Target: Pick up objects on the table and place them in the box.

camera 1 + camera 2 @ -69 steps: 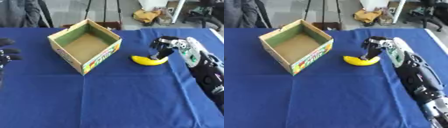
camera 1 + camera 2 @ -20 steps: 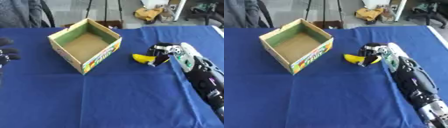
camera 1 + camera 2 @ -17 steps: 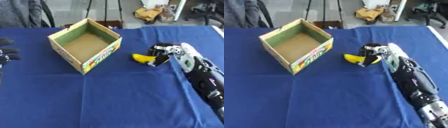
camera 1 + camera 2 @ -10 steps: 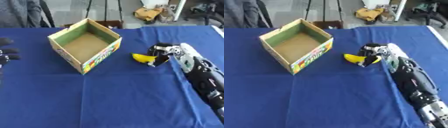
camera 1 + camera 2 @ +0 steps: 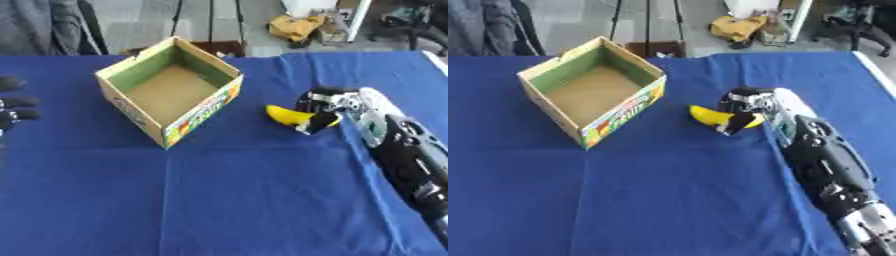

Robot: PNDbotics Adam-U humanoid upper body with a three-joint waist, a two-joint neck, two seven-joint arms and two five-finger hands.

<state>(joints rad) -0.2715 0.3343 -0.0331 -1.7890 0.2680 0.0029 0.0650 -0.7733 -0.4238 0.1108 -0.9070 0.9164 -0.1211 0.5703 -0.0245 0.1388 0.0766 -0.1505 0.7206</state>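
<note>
Curling our right hand (image 5: pixel 325 107) around the yellow curved banana (image 5: pixel 287 115), just right of the open cardboard box (image 5: pixel 168 95), we should lift straight up and clear the box wall before crossing over.

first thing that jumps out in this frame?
The yellow banana on the blue tablecloth, right of centre, with the right hand curled over its right end. Next, the open cardboard box at upper left, nothing visible inside. The left hand sits idle at the left edge.
</note>
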